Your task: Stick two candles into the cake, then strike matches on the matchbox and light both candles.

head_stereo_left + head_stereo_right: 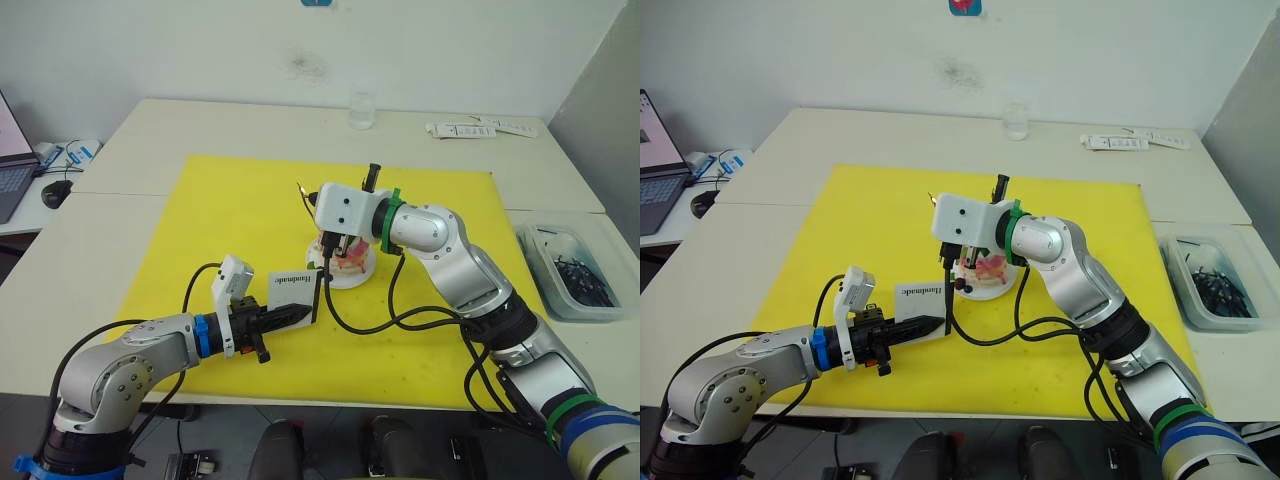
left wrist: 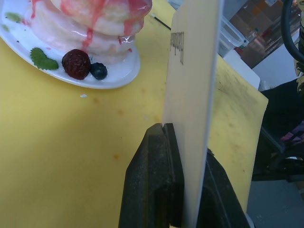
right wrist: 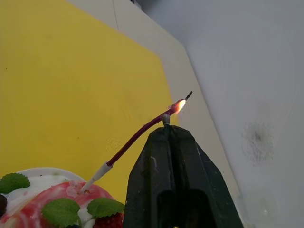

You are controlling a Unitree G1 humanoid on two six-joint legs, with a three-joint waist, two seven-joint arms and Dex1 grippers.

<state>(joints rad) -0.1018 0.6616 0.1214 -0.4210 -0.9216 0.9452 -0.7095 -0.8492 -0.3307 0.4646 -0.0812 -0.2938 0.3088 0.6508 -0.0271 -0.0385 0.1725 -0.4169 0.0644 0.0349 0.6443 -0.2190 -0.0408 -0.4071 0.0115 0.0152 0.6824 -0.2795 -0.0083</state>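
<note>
The pink cake (image 1: 347, 262) sits on its white plate (image 2: 116, 78) in the middle of the yellow mat (image 1: 220, 220). One thin reddish candle (image 3: 137, 135) stands tilted in the cake, and a small flame (image 3: 178, 105) burns at its tip. My right gripper (image 3: 166, 128) hovers over the cake, shut on a match whose short stub (image 3: 165, 119) touches the candle just below the flame. In front of the cake my left gripper (image 2: 183, 142) is shut on the white matchbox (image 1: 294, 285), which it holds on edge above the mat.
A drinking glass (image 1: 362, 110) stands at the table's far edge, with white packets (image 1: 480, 128) to its right. A clear bin (image 1: 570, 270) of dark small parts sits at the right. A laptop and mouse (image 1: 55, 192) lie on the left table.
</note>
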